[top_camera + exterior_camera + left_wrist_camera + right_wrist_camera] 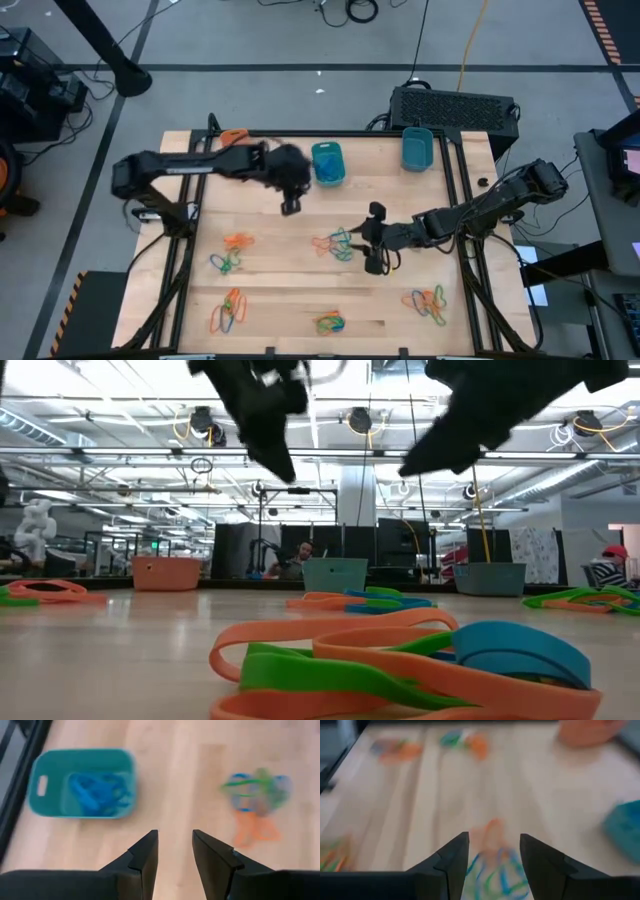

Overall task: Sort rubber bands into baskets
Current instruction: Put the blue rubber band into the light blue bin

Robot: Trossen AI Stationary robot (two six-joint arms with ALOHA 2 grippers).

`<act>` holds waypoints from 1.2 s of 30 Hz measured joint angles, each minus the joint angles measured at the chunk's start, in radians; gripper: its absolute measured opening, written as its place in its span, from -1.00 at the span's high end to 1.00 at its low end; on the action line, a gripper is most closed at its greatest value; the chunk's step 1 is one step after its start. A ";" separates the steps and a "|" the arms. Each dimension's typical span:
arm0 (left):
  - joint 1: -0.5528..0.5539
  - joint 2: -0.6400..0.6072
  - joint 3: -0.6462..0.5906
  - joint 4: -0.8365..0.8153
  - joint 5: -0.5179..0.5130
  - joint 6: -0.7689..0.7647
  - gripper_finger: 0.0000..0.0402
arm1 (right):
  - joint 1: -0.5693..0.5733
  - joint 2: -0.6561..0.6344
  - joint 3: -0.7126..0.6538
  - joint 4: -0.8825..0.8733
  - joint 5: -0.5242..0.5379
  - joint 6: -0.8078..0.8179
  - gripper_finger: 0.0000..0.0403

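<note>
Both jaws stand spread: right gripper [374, 240] over the mixed rubber bands [336, 244] at its nine o'clock risks snagging several colours together.

The left gripper [290, 203] hung just beside the middle teal basket [327, 163], its fingers [145, 857] parted and empty; the right gripper [373, 240] hovered nearer the front, well apart from that basket, likewise parted.

Bare table [290, 250] separates scattered rubber bands [338, 243] from baskets [327, 163].
</note>
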 joint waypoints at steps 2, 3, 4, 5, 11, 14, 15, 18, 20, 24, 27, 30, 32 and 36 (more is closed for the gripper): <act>-0.054 -0.059 -0.034 -0.004 0.000 -0.052 0.36 | 0.000 0.004 0.000 0.057 0.066 0.001 0.16; -0.084 -0.089 -0.055 -0.005 0.000 -0.079 0.36 | 0.000 0.005 0.000 0.078 0.082 -0.004 0.16; -0.113 -0.120 -0.080 -0.012 -0.001 -0.110 0.36 | 0.000 0.005 0.000 0.094 0.091 -0.013 0.16; -0.145 -0.147 -0.101 -0.016 -0.008 -0.147 0.36 | 0.000 0.005 0.000 0.111 0.097 -0.018 0.16; -0.376 -0.271 -0.222 -0.030 -0.013 -0.412 0.36 | 0.000 0.014 0.000 0.171 0.102 -0.026 0.16; -0.523 -0.289 -0.255 -0.045 0.000 -0.556 0.36 | 0.000 0.018 0.000 0.188 0.100 -0.048 0.16; -0.576 -0.289 -0.263 -0.043 0.001 -0.606 0.36 | 0.000 0.018 0.000 0.200 0.100 -0.057 0.16; -0.722 -0.281 -0.271 -0.044 0.007 -0.780 0.36 | -0.002 0.016 0.002 0.223 0.100 -0.074 0.16; -0.805 -0.268 -0.273 -0.045 0.008 -0.888 0.36 | -0.004 0.017 0.002 0.229 0.098 -0.089 0.16; -0.933 -0.243 -0.273 -0.043 -0.036 -1.058 0.36 | -0.009 0.017 0.001 0.259 0.097 -0.114 0.16; -0.984 -0.219 -0.273 -0.042 -0.129 -1.113 0.36 | -0.009 0.017 0.001 0.267 0.097 -0.119 0.16; -1.018 -0.188 -0.273 -0.037 -0.133 -1.175 0.36 | -0.009 0.017 0.001 0.265 0.093 -0.119 0.16; -1.041 -0.163 -0.273 -0.036 -0.097 -1.229 0.36 | -0.009 0.017 0.001 0.265 0.068 -0.118 0.16; -1.086 -0.099 -0.273 -0.031 -0.021 -1.339 0.36 | -0.009 0.017 0.001 0.262 0.041 -0.120 0.16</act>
